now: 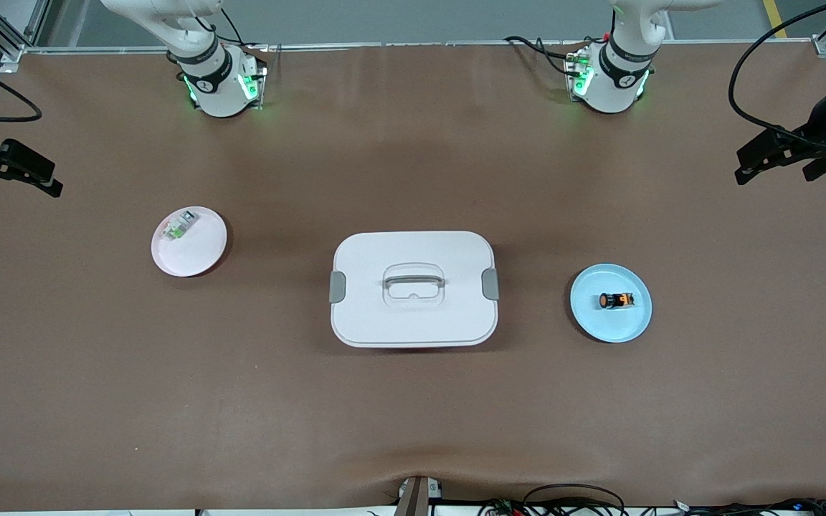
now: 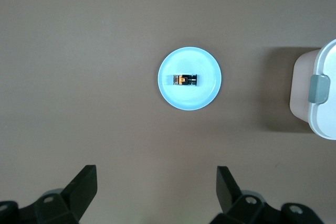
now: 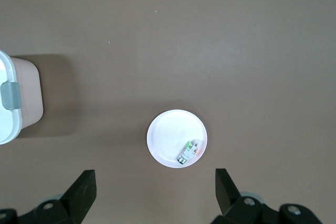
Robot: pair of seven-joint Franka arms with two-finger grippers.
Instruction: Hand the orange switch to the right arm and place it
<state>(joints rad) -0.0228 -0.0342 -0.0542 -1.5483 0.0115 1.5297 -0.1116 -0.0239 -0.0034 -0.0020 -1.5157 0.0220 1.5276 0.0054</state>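
Two grippers idle, both with fingers spread wide and empty; task not yet begun. Left gripper point(image 2: 156, 192) hangs high over the left arm's end of the desk point(image 1: 413, 430), looking down on the blue plate point(image 1: 585, 319). Right gripper point(image 3: 155, 195) hangs high over the right arm's end, above the pink plate point(image 3: 165, 135)

Orange switch point(image 1: 614, 301) lies on its side on the blue plate, near the plate's middle, orange end away from the lidded box point(image 1: 413, 247). Untouched.

Step in hand, as judged: approach for first pick. Next move calls for the left gripper to descend over the blue plate and turn so its fingers straddle the switch's short black barrel. Small round body may roll on the smooth plate if nudged

Materials: plates glossy, round, shallow-rimmed. Box lid white plastic, rounded rectangle, grey latches at both ends, recessed handle. Pink plate carries a small clear-and-green part point(image 3: 189, 151). Desk covering brown, matte, slightly rumpled at its near edge
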